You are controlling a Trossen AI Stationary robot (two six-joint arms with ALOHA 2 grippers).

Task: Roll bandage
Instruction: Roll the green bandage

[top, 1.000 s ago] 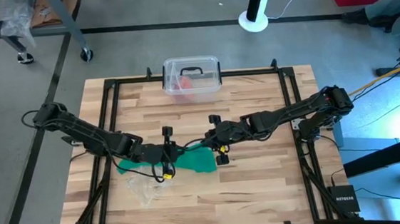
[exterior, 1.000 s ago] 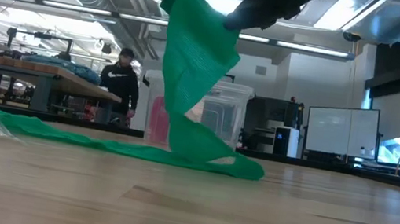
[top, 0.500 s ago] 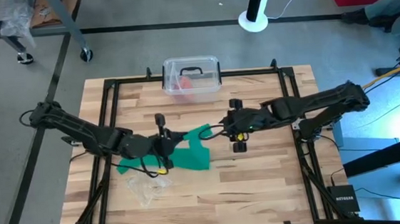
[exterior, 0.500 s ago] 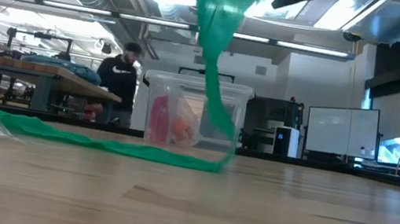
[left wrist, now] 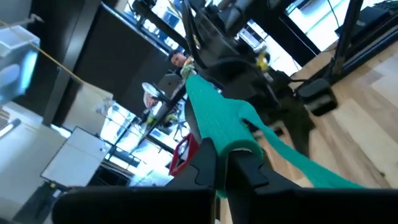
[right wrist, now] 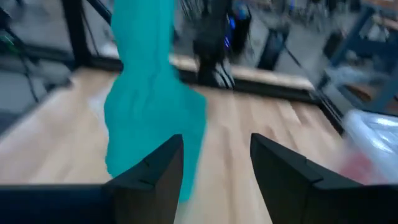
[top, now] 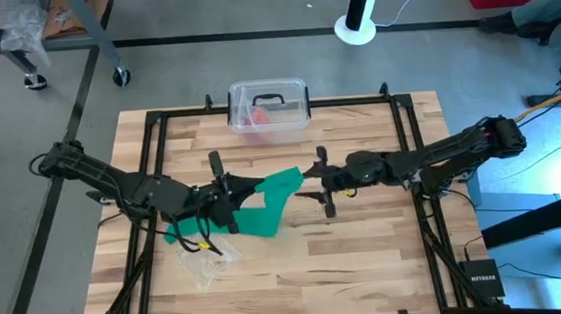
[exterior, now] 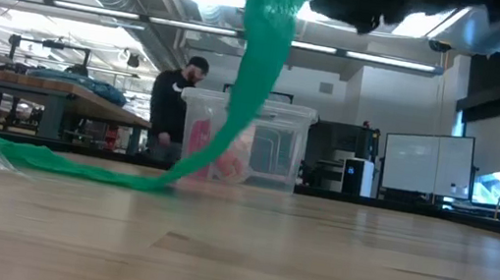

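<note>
One bandage [top: 267, 200], pinched in my left gripper [top: 225, 185], lifted. My right gripper [top: 323, 182], 3 o'clock of it, parted, empty. Advice: regrasp free end, keep strip taut.

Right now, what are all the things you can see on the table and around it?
bandage: one, green, lifted at one end over the middle of the table, the rest trailing down onto the wood toward the left.
plastic wrapper: one, clear and crinkled, on the table near the front left.
plastic box: one, clear with a black handle, at the back edge of the table, with red things inside.
table: one, light wood with a black frame.
people: at least two, one in dark clothes in the room behind the table, another off to the right.
left gripper: one, dark, shut on the bandage's raised end.
right gripper: one, dark, open, just right of the bandage and not holding it.
</note>
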